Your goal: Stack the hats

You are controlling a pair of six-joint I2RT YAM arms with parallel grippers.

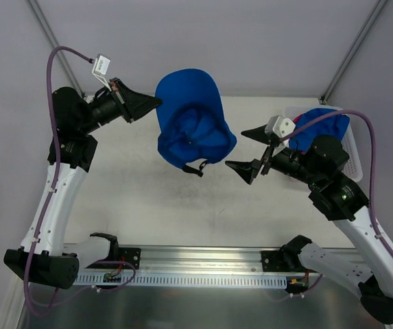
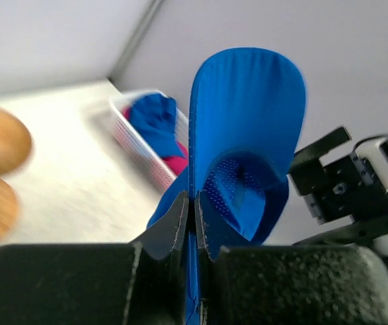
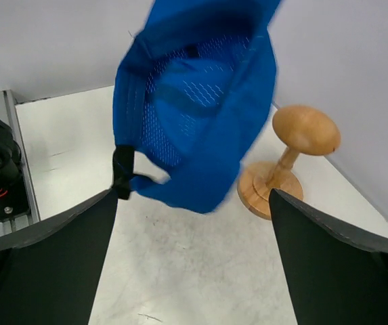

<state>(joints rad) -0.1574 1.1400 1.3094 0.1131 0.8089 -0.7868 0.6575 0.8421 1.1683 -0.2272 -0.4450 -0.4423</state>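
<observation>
My left gripper [image 2: 195, 210] is pressed together on the edge of a royal blue fabric baseball cap [image 1: 196, 130], the two fingers pinching the side edge of the brim. In the overhead view the cap hangs in the air in the upper middle of the frame, above the pale table [image 1: 148, 199]. Its curved brim points toward the top edge and its hollow mesh-lined inside is turned up toward the camera. A black adjuster strap [image 1: 196, 168] dangles from its lower rim.

My right gripper [image 1: 245, 151] stands spread wide, holding nothing. It sits just right of the cap at the middle right of the overhead frame, its fingers aimed at the cap and apart from it. From my right wrist the cap fills the upper centre of the frame, between and beyond my two dark fingers.

A white rectangular mesh tray [image 1: 354, 147] lies at the right side of the overhead frame, behind my right arm. A second blue cap [image 1: 319, 127] rests in it, with some magenta pink fabric [image 2: 177, 164] under it, seen from my left wrist.

A round-topped wooden stand [image 3: 305, 132] is upright on the table, right of centre in the right wrist view
</observation>
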